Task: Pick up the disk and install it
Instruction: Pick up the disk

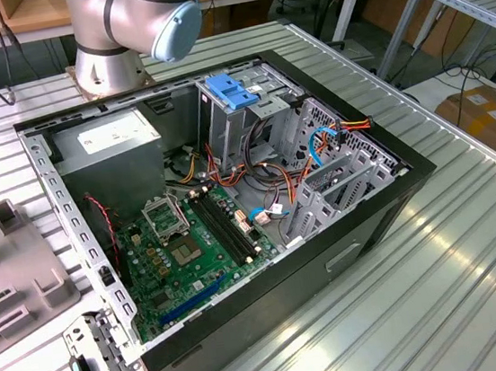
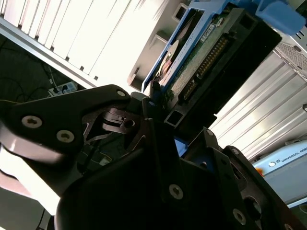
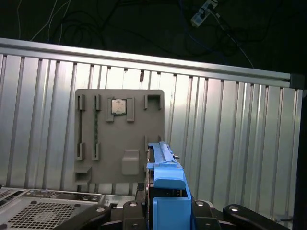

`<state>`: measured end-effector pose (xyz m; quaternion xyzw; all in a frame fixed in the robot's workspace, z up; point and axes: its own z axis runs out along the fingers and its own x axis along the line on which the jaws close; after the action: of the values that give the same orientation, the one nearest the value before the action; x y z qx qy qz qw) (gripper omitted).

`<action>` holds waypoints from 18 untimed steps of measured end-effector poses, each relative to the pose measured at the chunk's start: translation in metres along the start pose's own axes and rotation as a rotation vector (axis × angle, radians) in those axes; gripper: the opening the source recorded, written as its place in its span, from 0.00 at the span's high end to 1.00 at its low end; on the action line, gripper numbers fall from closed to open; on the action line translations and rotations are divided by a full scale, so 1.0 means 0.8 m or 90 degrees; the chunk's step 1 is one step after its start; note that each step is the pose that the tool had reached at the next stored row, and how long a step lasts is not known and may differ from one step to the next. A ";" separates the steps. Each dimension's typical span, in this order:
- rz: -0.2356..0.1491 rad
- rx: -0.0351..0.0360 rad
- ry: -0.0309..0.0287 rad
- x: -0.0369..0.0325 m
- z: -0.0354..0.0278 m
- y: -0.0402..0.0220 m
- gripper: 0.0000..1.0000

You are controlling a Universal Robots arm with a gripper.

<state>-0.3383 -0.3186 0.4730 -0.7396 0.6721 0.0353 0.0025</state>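
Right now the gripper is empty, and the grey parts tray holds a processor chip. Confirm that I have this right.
Not quite. The gripper is not empty: the second wrist view shows it shut on the disk, at the end of its blue-railed body. The rest stands: in the first wrist view the grey parts tray does hold a processor chip.

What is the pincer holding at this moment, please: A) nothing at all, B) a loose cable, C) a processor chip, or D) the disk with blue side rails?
D: in the second wrist view the pincer is shut on the disk, whose blue rail and circuit-board side stick out beyond it, and the first wrist view shows the same blue rail in its grip.
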 end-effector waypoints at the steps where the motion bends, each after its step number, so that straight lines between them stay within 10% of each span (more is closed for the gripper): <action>1: 0.000 0.0000 0.0000 0.0002 -0.0001 -0.0018 0.63; 18: 0.000 -0.0001 0.0000 0.0042 -0.0023 -0.0449 0.63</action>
<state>-0.3022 -0.3186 0.4730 -0.7396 0.6721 0.0353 0.0024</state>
